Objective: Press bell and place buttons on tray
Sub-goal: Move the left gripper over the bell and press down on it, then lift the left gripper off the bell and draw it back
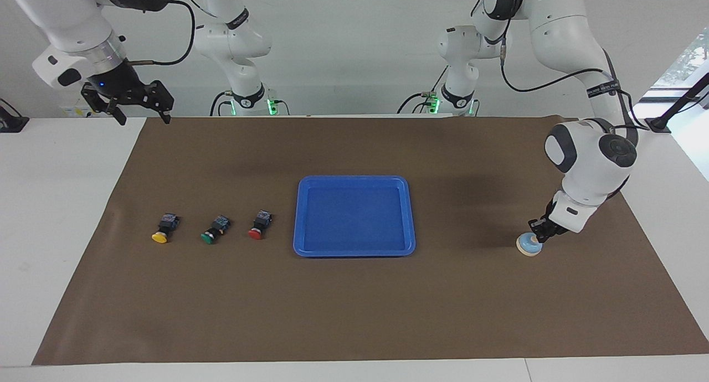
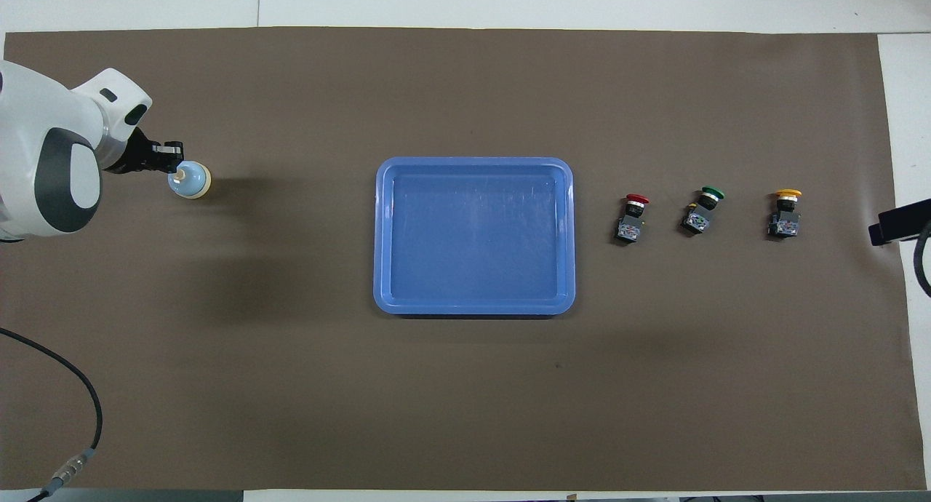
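The light-blue bell [image 1: 529, 246] stands on the brown mat toward the left arm's end of the table; it also shows in the overhead view [image 2: 190, 182]. My left gripper [image 1: 539, 232] is shut and its tip rests on the bell's cream knob [image 2: 172, 161]. The yellow button [image 1: 163, 230], green button [image 1: 214, 230] and red button [image 1: 259, 225] lie in a row on the mat beside the blue tray [image 1: 354, 180], toward the right arm's end. The tray [image 2: 473, 162] holds nothing. My right gripper [image 1: 142, 115] is open and waits high near the right arm's end of the mat.
The brown mat [image 1: 354, 315] covers most of the white table. A black cable [image 2: 80, 385] lies over the mat's corner near the left arm's base. The right arm's dark wrist mount shows at the overhead view's edge beside the yellow button [image 2: 784, 214].
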Controlling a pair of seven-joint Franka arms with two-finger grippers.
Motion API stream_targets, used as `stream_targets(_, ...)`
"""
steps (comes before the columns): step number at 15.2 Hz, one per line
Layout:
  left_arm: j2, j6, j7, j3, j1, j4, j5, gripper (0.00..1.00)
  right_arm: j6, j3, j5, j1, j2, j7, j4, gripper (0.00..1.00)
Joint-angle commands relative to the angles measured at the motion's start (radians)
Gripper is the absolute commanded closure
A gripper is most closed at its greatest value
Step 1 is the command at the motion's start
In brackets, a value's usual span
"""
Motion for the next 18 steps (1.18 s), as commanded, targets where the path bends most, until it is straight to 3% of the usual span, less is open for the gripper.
stream_targets(1, -0.01, 0.161, 0.004, -0.005, 0.008, -0.124, 0.023, 1.0, -0.002, 0.002, 0.017, -0.004, -0.022, -0.018, -0.023, 0.0)
stream_targets(4, -0.005, 0.16, 0.004, -0.003, 0.01, -0.124, 0.023, 1.0, -0.002, 0.002, 0.017, -0.003, -0.022, -0.019, -0.023, 0.0)
stream_targets(7, -0.036, -0.048, 0.007, 0.003, 0.01, -0.017, 0.023, 1.0, -0.002, 0.0, 0.017, -0.004, -0.022, -0.019, -0.023, 0.0)
stream_targets(10, -0.154, -0.268, 0.015, 0.007, 0.022, 0.035, 0.023, 1.0, -0.004, 0.002, 0.017, -0.001, -0.022, -0.018, -0.023, 0.0)
stream_targets(11, -0.195, -0.317, 0.015, 0.007, 0.022, 0.035, 0.023, 0.93, -0.004, 0.002, 0.017, -0.001, -0.022, -0.018, -0.023, 0.0)
stream_targets(15, -0.359, -0.461, 0.014, 0.006, 0.02, 0.035, 0.018, 0.1, -0.002, 0.014, 0.017, 0.0, -0.022, -0.021, -0.023, 0.0)
stream_targets(16, -0.395, -0.493, 0.014, 0.006, 0.016, 0.035, 0.018, 0.02, -0.002, 0.014, 0.017, 0.0, -0.022, -0.021, -0.023, 0.0)
stream_targets(18, -0.456, -0.553, 0.01, 0.004, 0.011, 0.037, 0.015, 0.0, -0.002, 0.017, 0.017, 0.0, -0.022, -0.016, -0.025, 0.0)
